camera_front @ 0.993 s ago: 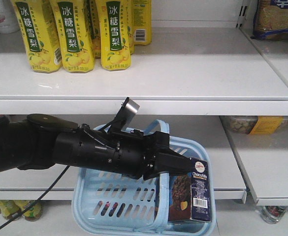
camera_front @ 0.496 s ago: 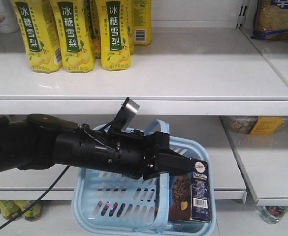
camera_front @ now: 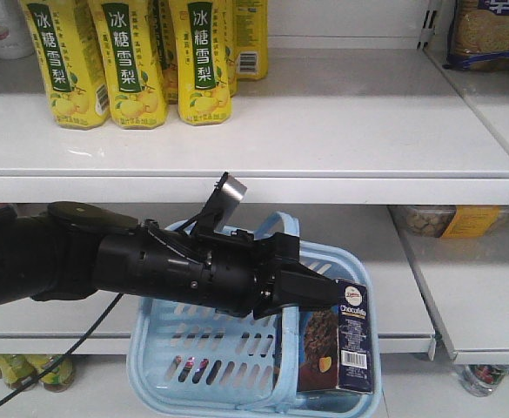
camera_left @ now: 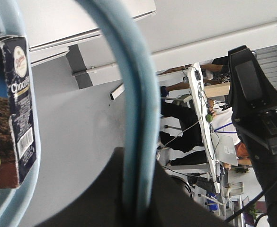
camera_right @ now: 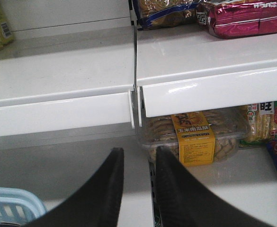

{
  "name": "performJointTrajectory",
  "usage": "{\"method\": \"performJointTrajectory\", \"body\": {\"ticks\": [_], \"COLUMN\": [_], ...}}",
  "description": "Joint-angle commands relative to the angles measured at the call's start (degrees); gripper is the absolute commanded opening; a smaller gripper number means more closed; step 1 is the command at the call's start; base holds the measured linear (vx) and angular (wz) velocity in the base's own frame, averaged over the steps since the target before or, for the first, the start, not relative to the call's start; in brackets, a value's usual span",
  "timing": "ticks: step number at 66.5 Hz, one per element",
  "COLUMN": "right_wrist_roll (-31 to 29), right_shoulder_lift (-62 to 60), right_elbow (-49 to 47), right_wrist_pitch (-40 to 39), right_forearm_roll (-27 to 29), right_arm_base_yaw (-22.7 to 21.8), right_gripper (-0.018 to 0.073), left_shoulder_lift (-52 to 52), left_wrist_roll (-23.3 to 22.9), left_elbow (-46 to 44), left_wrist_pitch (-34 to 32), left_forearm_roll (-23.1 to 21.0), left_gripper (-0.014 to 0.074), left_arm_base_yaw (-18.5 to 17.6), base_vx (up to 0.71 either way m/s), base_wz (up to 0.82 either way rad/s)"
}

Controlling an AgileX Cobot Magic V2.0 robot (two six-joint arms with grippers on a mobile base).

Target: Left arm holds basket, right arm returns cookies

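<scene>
Left gripper (camera_left: 136,189) was clamped on the handle (camera_left: 133,94) of the basket (camera_front: 193,366), so that half looked done. The cookies (camera_front: 339,344) stood upright in its right front corner, not yet returned. Right gripper (camera_right: 138,163) hung slightly spread, empty, facing the shelf (camera_right: 58,113).

We see yellow drink bottles (camera_front: 132,61) at eleven o'clock on the white shelf (camera_front: 350,131), biscuit pack (camera_front: 489,30) at two o'clock, clear tub (camera_front: 424,219) (yellow label) at three.
</scene>
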Motion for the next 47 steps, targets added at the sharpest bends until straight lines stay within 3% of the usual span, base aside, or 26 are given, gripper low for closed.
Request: {"method": "performJointTrajectory", "body": {"ticks": [1, 16, 35, 47], "right_wrist_roll": [-0.5, -0.5, -0.5, -0.5], "right_shoulder_lift": [0.5, 0.5, 0.5, 2.1], "right_elbow": [-2.0, -2.0, -2.0, -2.0], "right_wrist_pitch": [-4.1, -4.1, -3.0, -1.4], "right_forearm_roll": [-0.4, -0.4, 2.5, 5.3], "right_arm_base_yaw": [-0.2, -0.2, -0.1, 5.0], "right_gripper": [0.0232, 0.0351, 0.0382, 0.0382], "left_shoulder_lift": [-3.0, -3.0, -3.0, -3.0], "left_wrist_roll": [0.8, 0.8, 0.8, 0.8], "left_elbow": [-2.1, -2.1, -2.1, -2.1], "left_wrist_pitch": [-0.7, -0.7, -0.7, -0.7], "left_forearm_roll": [-7.1, -7.1, -7.1, -7.1], "left_gripper": [-0.0003, -0.0003, -0.0003, -0.0003], "left_arm_base_yaw": [0.5, 0.5, 0.5, 0.5], "base_vx": [0.0, 0.0, 0.0, 0.0], "base_wz": [0.0, 0.0, 0.0, 0.0]}}
